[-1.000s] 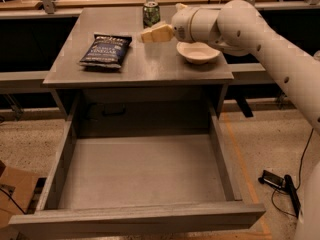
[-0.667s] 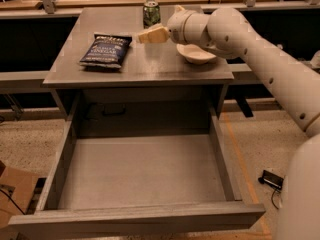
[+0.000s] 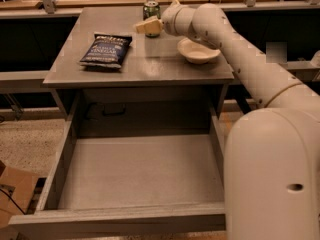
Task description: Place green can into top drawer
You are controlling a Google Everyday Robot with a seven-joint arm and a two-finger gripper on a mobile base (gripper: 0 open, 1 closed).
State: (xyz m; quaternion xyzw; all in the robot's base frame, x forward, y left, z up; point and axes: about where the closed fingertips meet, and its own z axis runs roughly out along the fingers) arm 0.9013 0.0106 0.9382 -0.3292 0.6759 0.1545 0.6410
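The green can point(image 3: 151, 9) stands upright at the back of the grey cabinet top, near the middle. My gripper point(image 3: 147, 26) reaches in from the right and sits just in front of the can's lower part, close to it or touching it; I cannot tell which. The can stands on the top and is not lifted. The top drawer point(image 3: 140, 171) is pulled wide open below the cabinet top. Its flat grey bottom is bare and its thick front panel point(image 3: 120, 221) is nearest the camera.
A dark blue chip bag point(image 3: 106, 50) lies on the left of the cabinet top point(image 3: 150, 69). A white bowl point(image 3: 198, 50) sits on the right, under my forearm. My arm's large white body point(image 3: 272, 174) fills the lower right. Wooden tables stand behind.
My arm has swung left and come closer to the camera. The gripper stays in front of the green can. The can, bag, bowl and drawer have not moved.
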